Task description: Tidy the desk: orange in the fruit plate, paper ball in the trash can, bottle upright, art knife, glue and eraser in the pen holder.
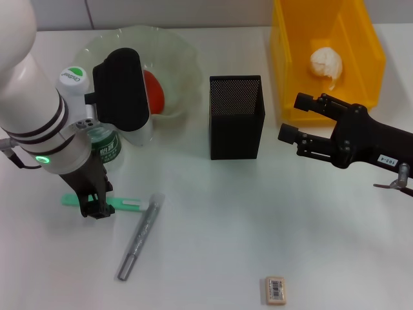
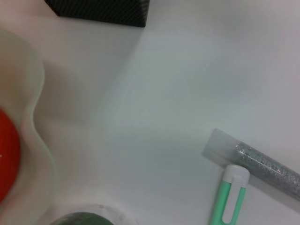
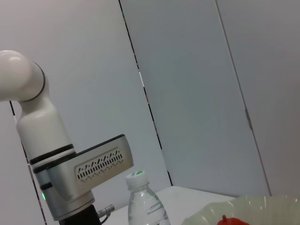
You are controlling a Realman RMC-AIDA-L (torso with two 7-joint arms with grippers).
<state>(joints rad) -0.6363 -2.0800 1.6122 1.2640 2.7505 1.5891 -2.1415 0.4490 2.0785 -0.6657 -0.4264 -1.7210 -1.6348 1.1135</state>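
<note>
- The left gripper is set low on the white desk, upon the green-handled art knife — whether its fingers are closed cannot be told.
- The silver glue stick lies just beside it.
- The right gripper is held spread wide, empty, beside the bright yellow plastic trash can.
- The small beige eraser lies well apart from both.

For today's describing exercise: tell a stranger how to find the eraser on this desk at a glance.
Start at the black mesh pen holder in the middle of the white desk, then look toward the near edge, slightly to the right. The eraser lies there alone, away from the green art knife and silver glue stick. It is the only small beige block, with a white barcode label.
</note>
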